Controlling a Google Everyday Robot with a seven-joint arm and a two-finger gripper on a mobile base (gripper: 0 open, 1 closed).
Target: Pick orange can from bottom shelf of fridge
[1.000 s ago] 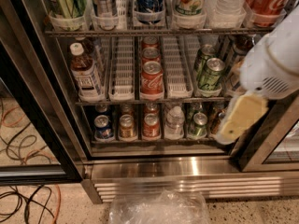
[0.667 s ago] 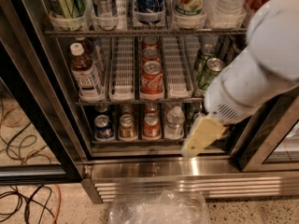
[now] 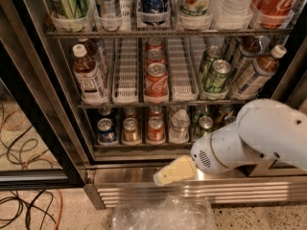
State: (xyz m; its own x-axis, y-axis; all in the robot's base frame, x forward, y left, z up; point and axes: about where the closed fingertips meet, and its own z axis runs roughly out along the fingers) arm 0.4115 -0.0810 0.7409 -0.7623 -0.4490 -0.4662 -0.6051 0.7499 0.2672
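The fridge stands open with its wire racks in view. The bottom shelf holds a blue can, a gold-tan can, a red can, a clear bottle and a green can. The orange can shows only partly at the shelf's right end, just above my white arm. My gripper, tan-tipped, hangs below the shelf in front of the steel base, under the bottle's lane, and holds nothing.
The rack above carries brown tea bottles, Coca-Cola cans and green cans. A louvred steel base runs below. Clear plastic wrap lies on the floor. Cables lie at the left.
My arm has swung down and to the left. The gripper has moved from the bottom shelf's right end to in front of the steel base below the shelf.
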